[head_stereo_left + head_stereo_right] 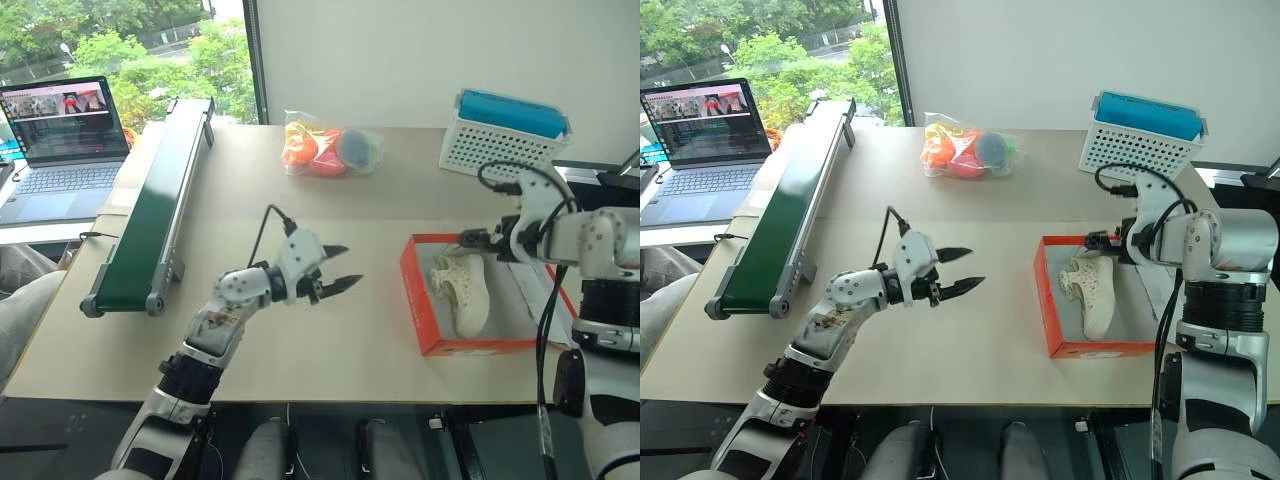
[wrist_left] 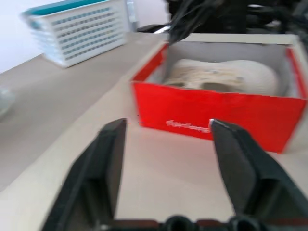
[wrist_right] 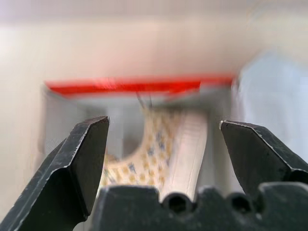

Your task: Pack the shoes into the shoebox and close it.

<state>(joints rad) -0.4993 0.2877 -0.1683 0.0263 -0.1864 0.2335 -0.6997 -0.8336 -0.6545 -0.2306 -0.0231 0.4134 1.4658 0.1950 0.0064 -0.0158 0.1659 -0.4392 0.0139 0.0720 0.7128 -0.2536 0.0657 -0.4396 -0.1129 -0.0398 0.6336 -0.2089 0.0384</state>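
The orange-red shoebox [image 1: 413,292] stands open on the table at the right, with its lid [image 1: 566,300] lying open beyond its right side. Inside it lies a cream shoe [image 1: 466,292], toe toward the table's front edge; the left wrist view shows the shoe [image 2: 226,77] above the box's red wall [image 2: 216,115]. My right gripper [image 1: 468,238] hovers over the box's far end, open and holding nothing, and looks down on the shoe [image 3: 166,144]. My left gripper [image 1: 350,265] hangs over the bare table left of the box, pointing at it, open and empty.
A green conveyor [image 1: 150,215] runs along the table's left side, with a laptop [image 1: 62,135] beyond it. A clear bag of colourful items [image 1: 327,148] lies at the back centre. A white perforated basket with a blue top [image 1: 505,135] stands behind the box.
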